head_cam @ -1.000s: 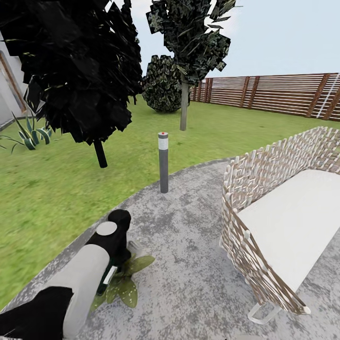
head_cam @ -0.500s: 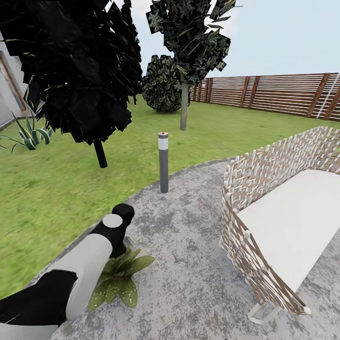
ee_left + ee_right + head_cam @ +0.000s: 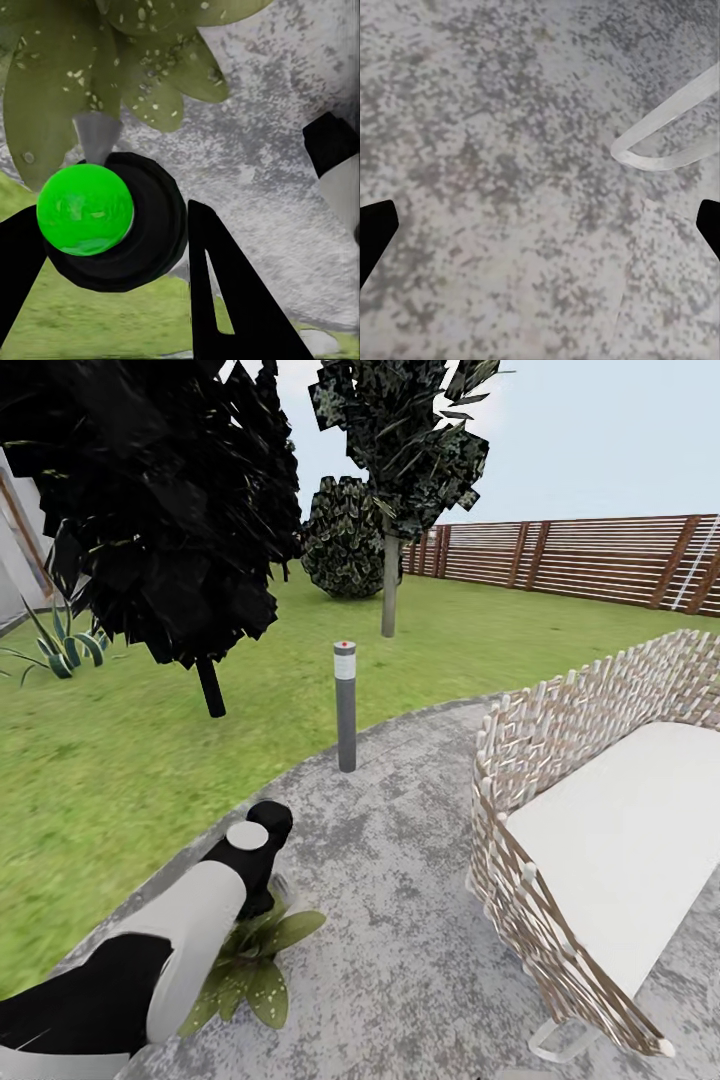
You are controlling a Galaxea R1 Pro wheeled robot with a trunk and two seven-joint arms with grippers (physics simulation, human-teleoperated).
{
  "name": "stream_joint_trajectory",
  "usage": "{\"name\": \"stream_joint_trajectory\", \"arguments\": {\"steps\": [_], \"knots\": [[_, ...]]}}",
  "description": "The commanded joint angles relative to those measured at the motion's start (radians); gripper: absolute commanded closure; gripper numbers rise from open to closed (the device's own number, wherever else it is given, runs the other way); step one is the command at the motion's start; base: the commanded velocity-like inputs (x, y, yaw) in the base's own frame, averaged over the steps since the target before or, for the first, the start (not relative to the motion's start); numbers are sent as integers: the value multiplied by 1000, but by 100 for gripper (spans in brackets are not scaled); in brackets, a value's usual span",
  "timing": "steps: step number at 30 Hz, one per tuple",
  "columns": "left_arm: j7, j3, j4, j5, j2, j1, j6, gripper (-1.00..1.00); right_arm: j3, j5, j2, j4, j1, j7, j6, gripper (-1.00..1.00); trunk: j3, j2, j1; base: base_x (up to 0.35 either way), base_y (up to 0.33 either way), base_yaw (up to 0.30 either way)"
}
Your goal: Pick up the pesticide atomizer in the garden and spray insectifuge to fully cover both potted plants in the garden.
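grey patio (image 3: 400, 920) beside lawn; left gripper (image 3: 112, 247) clenched on the pesticide atomizer (image 3: 86, 210), nozzle over the potted plant (image 3: 250, 960); sweep spray across every leaf; right gripper (image 3: 540, 225) spread, empty.

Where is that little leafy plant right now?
In the head view, the potted plant sits low left on the grey patio, directly beneath the left arm.

Our L arm (image 3: 190, 940) reaches fwd and down, its gripper (image 3: 112, 255) clamped; R gripper (image 3: 540, 232) fingers spread wide.
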Motion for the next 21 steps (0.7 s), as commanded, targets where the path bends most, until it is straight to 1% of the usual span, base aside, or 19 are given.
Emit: {"name": "stream_joint_trajectory", "arguments": {"steps": [1, 3, 10, 12, 15, 17, 19, 21], "knots": [[-10, -4, 14, -8, -1, -1, 11, 100, 9, -9, 0, 1, -1, -3, -3, -100, -1, 0, 0, 0, 0, 0], [-10, -7, 21, -8, -1, -6, 11, 100, 9, -9, 0, 1, -1, -3, -3, -100, -1, 0, 0, 0, 0, -98], [-10, -16, 23, -9, 0, -9, 12, 100, 9, -9, 1, 1, -1, -3, -3, -100, -1, 0, 0, 0, 0, -214], [-10, -16, 24, -9, 1, -8, 11, 100, 9, -9, 1, 1, -1, -3, -3, -100, -1, 0, 0, 0, 0, -46], [-10, -37, 26, -9, 3, -5, 11, 100, 10, -9, 3, 0, -1, -3, -3, -100, -1, 0, 0, 0, 0, -8], [-10, -50, 60, -8, 3, -7, 11, 100, 10, -9, 4, -1, -1, -4, -2, -100, -1, 0, 0, 0, 0, -1], [-10, -52, 97, -8, 3, -11, 11, 100, 9, -9, 3, -1, -1, -3, -3, -100, -1, 0, 0, 0, 0, 0], [-10, -52, 106, -7, 1, -12, 12, 100, 9, -9, 3, -1, -1, -3, -3, -100, -1, 0, 0, 0, 0, 0]]}}
